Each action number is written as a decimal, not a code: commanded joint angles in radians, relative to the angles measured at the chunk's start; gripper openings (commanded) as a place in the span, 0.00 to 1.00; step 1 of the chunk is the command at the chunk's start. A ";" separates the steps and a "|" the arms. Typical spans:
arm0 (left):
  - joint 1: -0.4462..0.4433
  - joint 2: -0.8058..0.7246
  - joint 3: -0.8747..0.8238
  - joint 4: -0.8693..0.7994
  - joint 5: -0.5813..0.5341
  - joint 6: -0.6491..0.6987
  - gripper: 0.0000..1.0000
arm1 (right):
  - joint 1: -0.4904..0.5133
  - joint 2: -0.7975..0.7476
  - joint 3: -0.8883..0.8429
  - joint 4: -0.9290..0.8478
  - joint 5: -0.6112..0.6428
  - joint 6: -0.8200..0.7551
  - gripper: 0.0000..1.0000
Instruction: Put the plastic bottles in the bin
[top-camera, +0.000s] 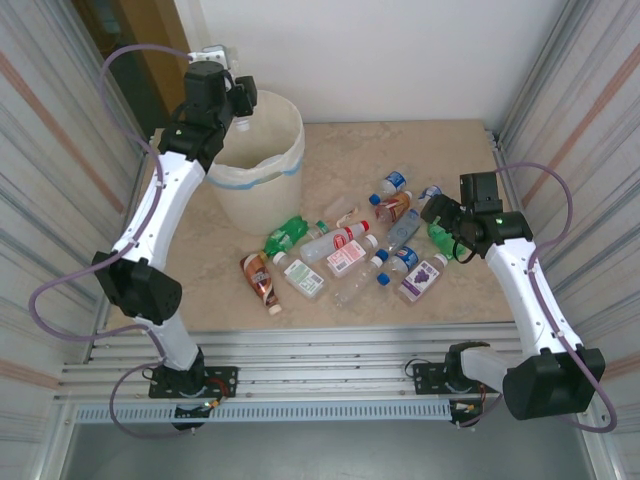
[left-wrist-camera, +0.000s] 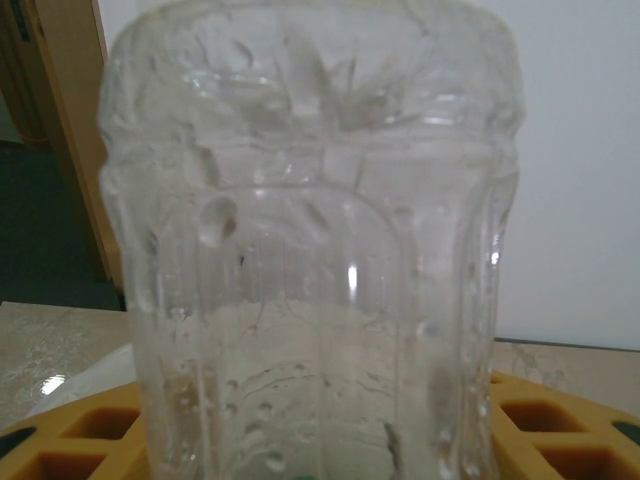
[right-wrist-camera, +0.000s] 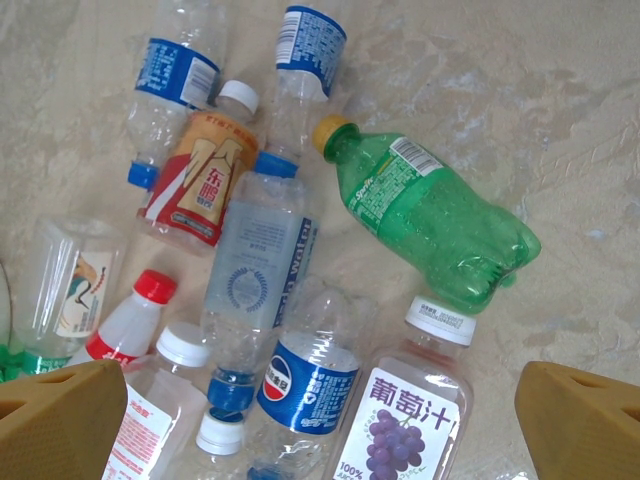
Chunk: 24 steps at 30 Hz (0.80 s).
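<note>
1. The left gripper (top-camera: 230, 100) is clenched on a clear ribbed plastic bottle (left-wrist-camera: 310, 250), directly above the round cream-white bag-lined bin (top-camera: 290, 130).
2. I judge the step is the drop. Next, the jaws must open over the bin's mouth.
3. The right gripper (right-wrist-camera: 320, 415), spread wide and empty, hangs over the loose bottles (top-camera: 350, 258) right of the bin.
4. Count: one bin, one bottle held, and about thirteen lying on the beige table (top-camera: 340, 150).

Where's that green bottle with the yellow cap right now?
In the right wrist view, the green bottle lies on the table at the pile's right edge, next to the grape-juice bottle.
</note>
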 joint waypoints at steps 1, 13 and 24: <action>0.006 0.006 0.007 0.004 -0.023 0.025 0.46 | 0.004 -0.024 0.026 -0.016 0.008 -0.028 0.98; 0.008 0.028 -0.013 -0.002 -0.043 0.044 0.46 | 0.004 -0.015 0.028 -0.015 0.010 -0.031 0.98; 0.015 0.030 -0.042 0.002 -0.048 0.044 0.45 | 0.003 -0.005 0.029 -0.010 0.007 -0.033 0.98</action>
